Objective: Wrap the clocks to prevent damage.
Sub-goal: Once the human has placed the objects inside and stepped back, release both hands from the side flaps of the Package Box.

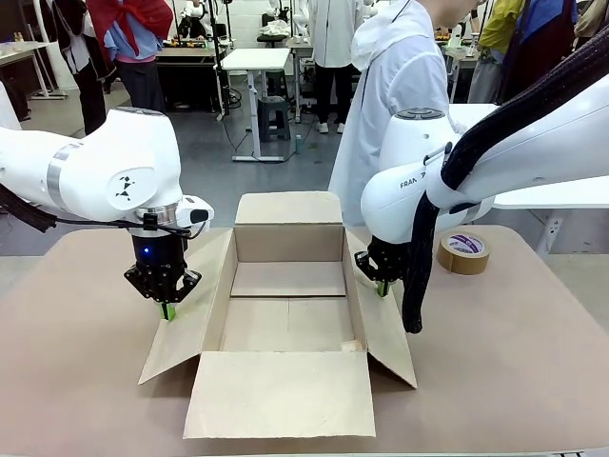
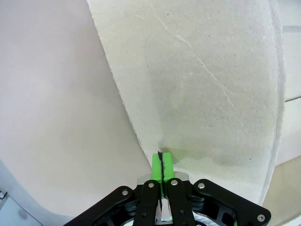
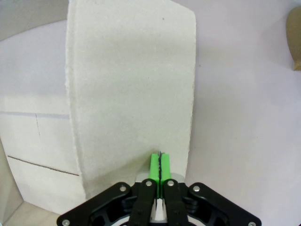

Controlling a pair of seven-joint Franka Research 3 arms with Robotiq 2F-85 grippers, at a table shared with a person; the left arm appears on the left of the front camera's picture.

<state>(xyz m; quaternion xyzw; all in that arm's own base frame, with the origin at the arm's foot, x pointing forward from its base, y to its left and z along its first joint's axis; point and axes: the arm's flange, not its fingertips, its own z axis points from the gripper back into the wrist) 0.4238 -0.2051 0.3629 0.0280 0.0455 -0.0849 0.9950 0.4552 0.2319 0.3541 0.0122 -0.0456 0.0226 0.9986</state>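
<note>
A brown table (image 1: 76, 381) is being occupied by an open cardboard box (image 1: 285, 324) with its flaps spread outward. The left flap (image 1: 190, 319) is being touched near its outer edge by the left gripper (image 1: 167, 310), whose pads are pressed together. The right flap (image 1: 388, 338) is being touched likewise by the right gripper (image 1: 383, 288), its pads also together. A tape roll (image 1: 463, 253) is lying near the right arm.

We see a plain tan cardboard box (image 1: 281, 395) on a pinkish-beige table (image 1: 76, 381). The tape roll (image 1: 463, 253) is brown, its top face white with purplish print (too small to read). The left arm (image 1: 95, 171) and right arm (image 1: 571, 133) are white. The left gripper (image 1: 167, 310) and right gripper (image 1: 383, 288) are black with bright green pads (image 2: 156, 167).
</note>
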